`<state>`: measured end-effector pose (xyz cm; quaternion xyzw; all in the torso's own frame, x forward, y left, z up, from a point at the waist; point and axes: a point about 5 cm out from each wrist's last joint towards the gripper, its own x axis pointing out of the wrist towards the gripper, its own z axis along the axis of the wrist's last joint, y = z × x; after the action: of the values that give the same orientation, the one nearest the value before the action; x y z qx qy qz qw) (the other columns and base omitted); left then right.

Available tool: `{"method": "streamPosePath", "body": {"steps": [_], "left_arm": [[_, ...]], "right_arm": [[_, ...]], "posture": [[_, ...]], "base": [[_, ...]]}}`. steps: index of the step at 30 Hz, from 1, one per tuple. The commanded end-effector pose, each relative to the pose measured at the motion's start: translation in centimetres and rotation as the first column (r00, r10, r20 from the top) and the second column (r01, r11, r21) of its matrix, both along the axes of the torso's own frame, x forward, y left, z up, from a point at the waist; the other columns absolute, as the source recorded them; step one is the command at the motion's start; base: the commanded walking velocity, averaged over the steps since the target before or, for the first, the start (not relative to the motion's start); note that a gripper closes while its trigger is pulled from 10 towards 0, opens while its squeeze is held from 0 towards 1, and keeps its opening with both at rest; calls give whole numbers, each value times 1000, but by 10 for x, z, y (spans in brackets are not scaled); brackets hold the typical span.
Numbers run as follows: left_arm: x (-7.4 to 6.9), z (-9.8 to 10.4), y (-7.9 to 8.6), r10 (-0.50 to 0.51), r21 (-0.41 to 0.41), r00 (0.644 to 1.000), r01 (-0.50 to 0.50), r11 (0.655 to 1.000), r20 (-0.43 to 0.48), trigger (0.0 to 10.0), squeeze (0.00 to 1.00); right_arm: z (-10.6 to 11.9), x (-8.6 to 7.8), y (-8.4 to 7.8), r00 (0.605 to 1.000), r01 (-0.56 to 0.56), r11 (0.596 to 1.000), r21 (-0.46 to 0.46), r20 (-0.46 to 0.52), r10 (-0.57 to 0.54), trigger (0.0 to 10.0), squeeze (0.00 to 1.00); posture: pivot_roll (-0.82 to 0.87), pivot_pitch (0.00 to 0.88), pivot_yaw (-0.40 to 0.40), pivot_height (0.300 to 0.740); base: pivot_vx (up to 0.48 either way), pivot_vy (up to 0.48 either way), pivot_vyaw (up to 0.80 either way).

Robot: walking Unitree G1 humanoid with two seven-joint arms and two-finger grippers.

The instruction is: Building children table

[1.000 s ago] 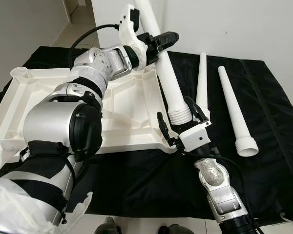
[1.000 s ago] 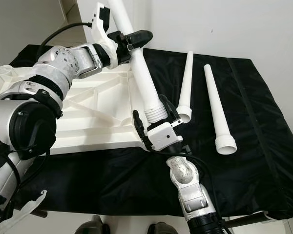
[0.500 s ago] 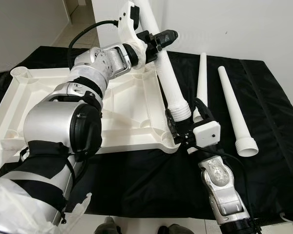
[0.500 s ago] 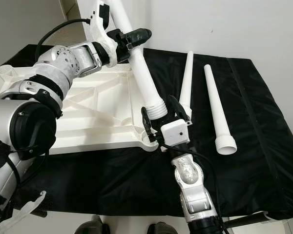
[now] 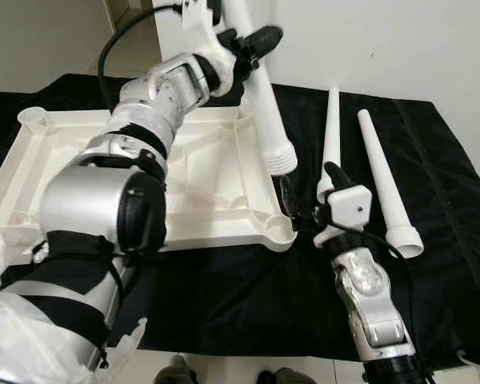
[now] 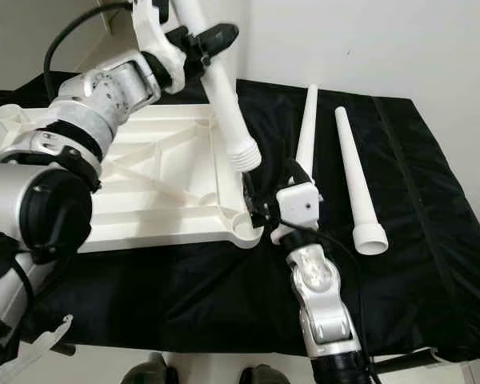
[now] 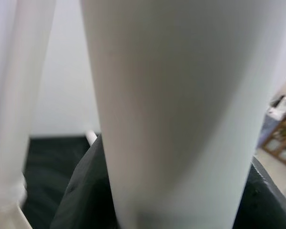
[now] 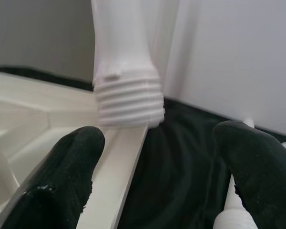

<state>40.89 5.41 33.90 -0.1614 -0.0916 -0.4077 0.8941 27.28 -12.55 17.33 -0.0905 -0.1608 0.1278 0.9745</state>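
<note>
The robot held a table leg up.
The left gripper jaws squeezed a white leg. Its ribbed end hung just beyond the wide-apart right gripper jaws, above the white tabletop.

Matt plastic leg (black cloth)

Four white table legs, one upturned white tabletop, perhaps nothing more.

Left gripper clamps a white leg tilted above the upturned tabletop; right gripper, jaws apart, sits by its corner; two legs lie on black cloth
</note>
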Motion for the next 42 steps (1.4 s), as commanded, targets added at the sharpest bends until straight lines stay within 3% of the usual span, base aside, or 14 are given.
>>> {"method": "streamPosePath", "body": {"steps": [1,4,18,32,42], "left_arm": [[-4,3,-8,35,65,993,-42,997,117,10000,0],[-8,1,-18,54,125,974,-83,989,220,10000,0],[-25,-9,-47,7,138,953,-51,989,302,10000,0],[-37,-11,-62,-37,124,951,-1,992,305,10000,0],[-49,-17,-75,-75,124,952,39,991,298,10000,0]], "right_arm": [[9,6,2,999,-4,1000,-11,-39,3,10000,0],[22,11,5,998,-25,1000,8,-50,26,10000,0],[45,32,-3,996,74,997,2,-45,-74,10000,0],[52,53,-3,992,113,994,-10,-53,-113,10000,0],[61,67,11,996,86,996,-5,-31,-86,10000,0]], "posture": [[-18,0,-24,740],[-18,0,-24,740],[-16,0,-16,740],[-3,0,-20,740],[8,0,-24,740]], "base": [[0,0,0],[0,0,0],[0,0,0],[0,0,0],[0,0,0]]}}
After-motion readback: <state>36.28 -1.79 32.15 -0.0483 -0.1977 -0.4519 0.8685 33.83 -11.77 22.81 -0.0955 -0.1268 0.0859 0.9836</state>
